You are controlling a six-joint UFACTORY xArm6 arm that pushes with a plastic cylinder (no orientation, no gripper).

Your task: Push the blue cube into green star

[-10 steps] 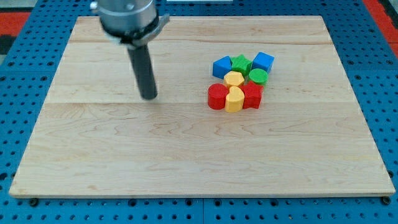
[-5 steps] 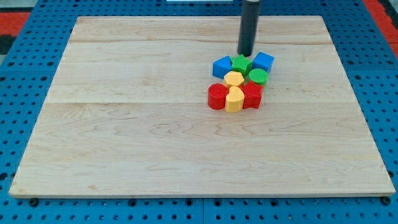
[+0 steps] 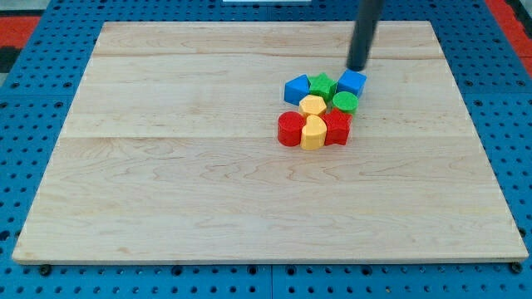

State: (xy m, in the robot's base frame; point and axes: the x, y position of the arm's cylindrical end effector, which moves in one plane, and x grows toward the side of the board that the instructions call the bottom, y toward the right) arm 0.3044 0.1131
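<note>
The blue cube sits at the upper right of a tight cluster of blocks right of the board's centre. The green star lies just to its left, touching or nearly touching it. My tip stands just above the blue cube's top edge, at its upper right side, very close to it. The dark rod rises from there out of the view's top.
The cluster also holds a second blue block left of the star, a green cylinder, two yellow blocks, a red cylinder and a red block. The wooden board lies on a blue pegboard.
My tip crossed from the board's upper left to just above the green star, then moved right to just above the blue cube. The blocks have not moved.
</note>
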